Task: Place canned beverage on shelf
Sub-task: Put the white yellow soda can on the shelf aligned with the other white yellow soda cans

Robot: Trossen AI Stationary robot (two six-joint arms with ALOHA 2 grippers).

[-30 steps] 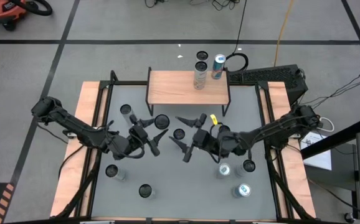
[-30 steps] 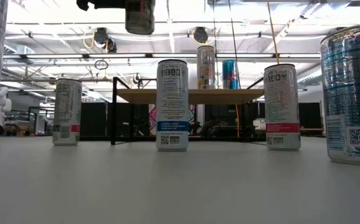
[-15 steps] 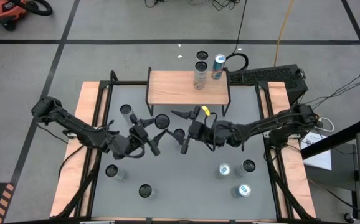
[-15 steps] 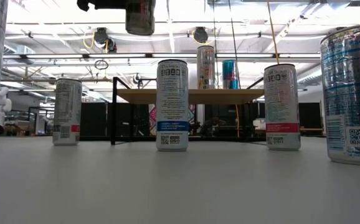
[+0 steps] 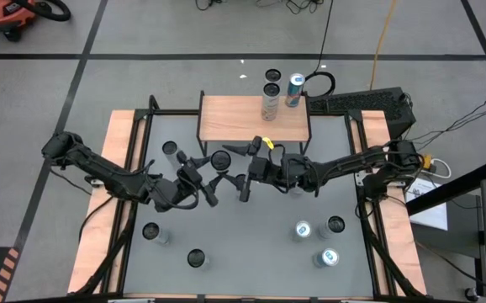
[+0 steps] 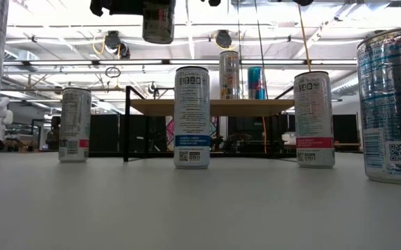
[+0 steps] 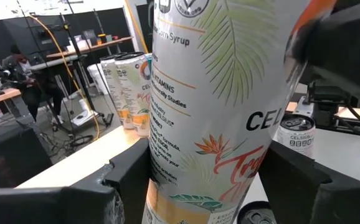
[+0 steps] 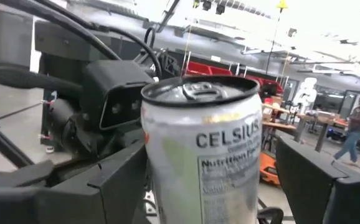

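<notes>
My left gripper (image 5: 212, 169) is shut on a tall white drink can (image 5: 220, 158), which it holds high above the table's middle. The low view shows that can (image 6: 159, 21) at the top, well clear of the tabletop. My right gripper (image 5: 237, 175) is open just to the can's right. In the right wrist view the can (image 8: 200, 149) stands upright ahead between its spread fingers, with a gap on one side. The wood-topped shelf (image 5: 235, 118) stands at the table's far edge, with cans (image 5: 269, 103) at its right end. My left gripper pinches the can's side wall (image 7: 167, 168) between its two fingers (image 7: 129, 182), one on each side of the body. The fingers come in level from the table's left. The can is upright and lifted clear of the table.
Several more cans stand on the grey tabletop: one at the far left (image 5: 170, 150), two near left (image 5: 153, 231) (image 5: 196, 257), three near right (image 5: 303, 229) (image 5: 335, 225) (image 5: 328, 257), and one (image 5: 240, 179) beneath my right gripper. Black shelf legs (image 6: 126, 125) stand at the back.
My right gripper has moved toward the table's left and far edge, up to the held can, and has turned a little on the way. It has stayed open. My left gripper keeps the can in the air at much the same spot.
</notes>
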